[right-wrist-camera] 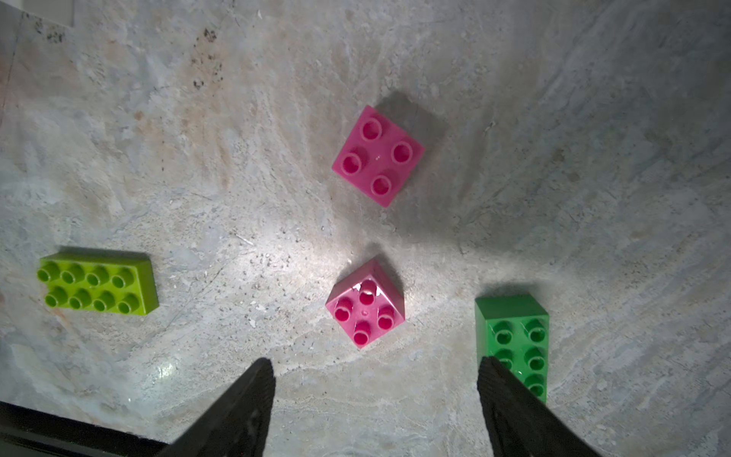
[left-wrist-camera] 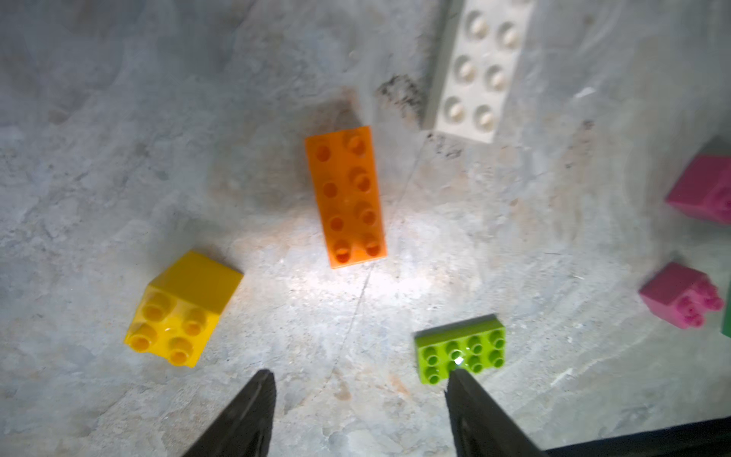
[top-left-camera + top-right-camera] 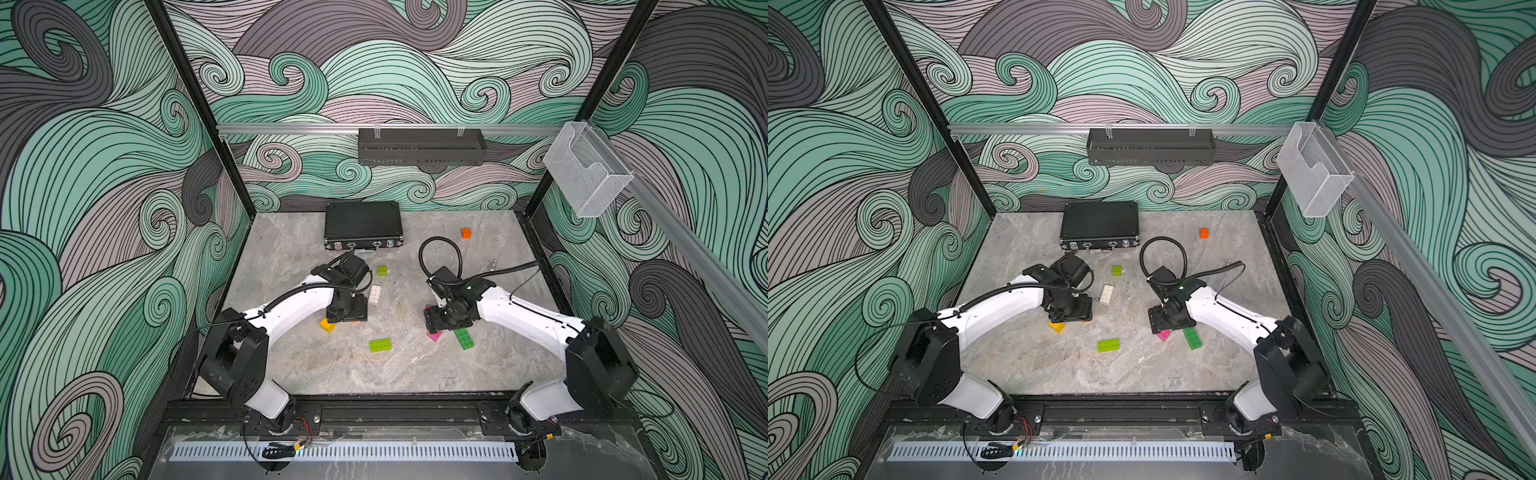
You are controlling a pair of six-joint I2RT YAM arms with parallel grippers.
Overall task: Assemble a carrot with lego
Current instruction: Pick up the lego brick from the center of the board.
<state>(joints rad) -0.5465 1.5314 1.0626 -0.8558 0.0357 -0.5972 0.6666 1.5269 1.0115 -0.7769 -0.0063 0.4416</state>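
The lego lies as loose bricks on the marble table; no carrot stack shows in any view. My left gripper (image 2: 360, 372) hangs open and empty above the table, with an orange oblong brick (image 2: 345, 196) ahead of it. A yellow square brick (image 2: 184, 308) and a lime oblong brick (image 2: 461, 348) flank it, and a white oblong brick (image 2: 478, 67) lies beyond. My right gripper (image 1: 375, 361) is open and empty too. A pink brick (image 1: 364, 304) sits just ahead of it, a second pink brick (image 1: 377, 155) farther on, and a dark green brick (image 1: 512, 336) beside one finger.
A shut black briefcase (image 3: 363, 224) lies at the back of the table. A lone small orange cube (image 3: 466, 233) sits at the back right and a small lime brick (image 3: 382, 271) between the arms. The lime oblong brick (image 3: 380, 345) lies in the front middle.
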